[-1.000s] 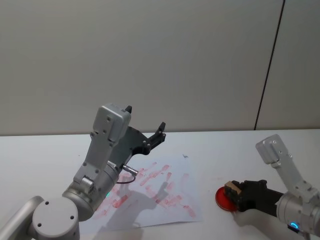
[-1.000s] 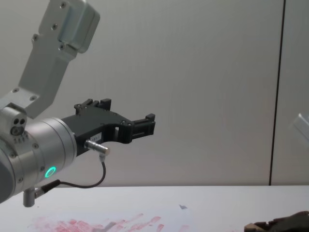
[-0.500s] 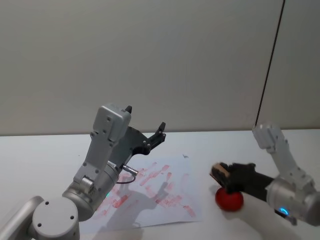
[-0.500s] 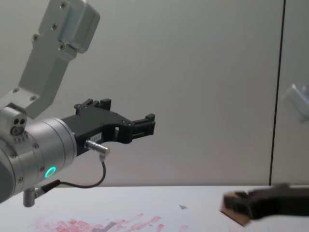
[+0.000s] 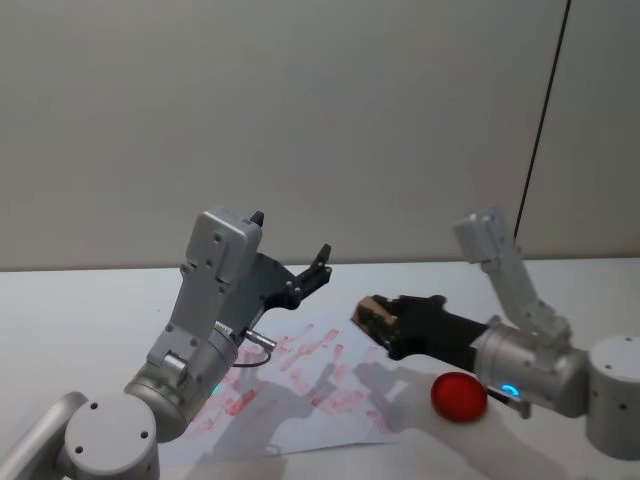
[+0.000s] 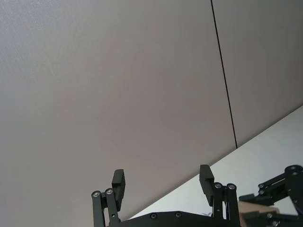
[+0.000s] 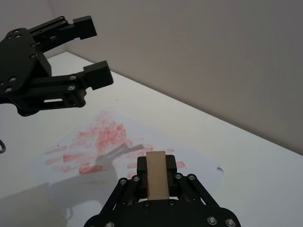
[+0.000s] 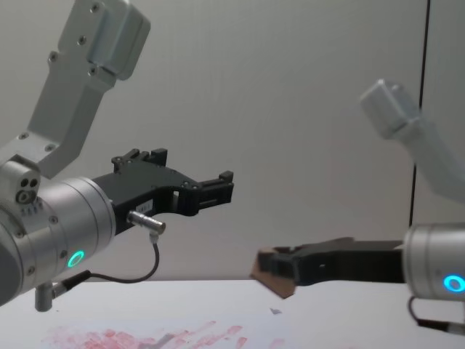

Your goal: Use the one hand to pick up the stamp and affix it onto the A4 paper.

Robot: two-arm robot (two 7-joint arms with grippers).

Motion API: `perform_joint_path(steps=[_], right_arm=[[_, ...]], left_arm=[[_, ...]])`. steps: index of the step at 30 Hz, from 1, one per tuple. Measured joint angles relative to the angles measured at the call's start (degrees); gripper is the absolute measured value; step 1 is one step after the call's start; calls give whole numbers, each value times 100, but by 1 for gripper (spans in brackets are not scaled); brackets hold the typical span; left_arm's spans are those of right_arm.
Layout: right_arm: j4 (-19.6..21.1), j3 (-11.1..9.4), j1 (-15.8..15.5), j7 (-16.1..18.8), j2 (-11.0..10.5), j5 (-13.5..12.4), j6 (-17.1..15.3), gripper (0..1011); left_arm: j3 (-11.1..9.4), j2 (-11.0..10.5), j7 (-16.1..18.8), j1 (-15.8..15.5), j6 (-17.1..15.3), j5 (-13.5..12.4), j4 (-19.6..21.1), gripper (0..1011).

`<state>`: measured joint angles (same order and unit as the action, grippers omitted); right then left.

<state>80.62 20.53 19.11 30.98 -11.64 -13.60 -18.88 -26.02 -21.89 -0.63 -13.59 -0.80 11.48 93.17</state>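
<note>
Stamp (image 5: pixel 369 314): clamped between the right gripper's (image 5: pixel 385 322) fingers, in the air over the paper's right side.
Paper (image 5: pixel 330 380): flat on the table (image 5: pixel 80 310), smeared red.
Left gripper (image 5: pixel 292 240): fingers spread, empty, raised over the paper's left side.
Red pad (image 5: pixel 459 396): right of the paper, near.

My left arm is raised on my left side, wrist angled up and forward. My left gripper (image 5: pixel 290 236) points away from me, its two fingers spread wide with nothing between them. My right arm reaches in from my right toward my middle, forearm roughly level. My right gripper (image 5: pixel 384 322) is clamped on the stamp (image 5: pixel 371 313), fingers pressing its two sides.
</note>
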Motion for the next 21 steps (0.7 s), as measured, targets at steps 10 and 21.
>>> perform_joint_path(steps=[10, 21], right_arm=[[-413, 222, 262, 379, 225, 314, -279, 217], [-733, 425, 464, 700, 366, 733, -742, 217]], left_arm=[[0, 0, 0, 0, 0, 0, 0, 1001], [0, 0, 0, 0, 0, 0, 0, 1001]])
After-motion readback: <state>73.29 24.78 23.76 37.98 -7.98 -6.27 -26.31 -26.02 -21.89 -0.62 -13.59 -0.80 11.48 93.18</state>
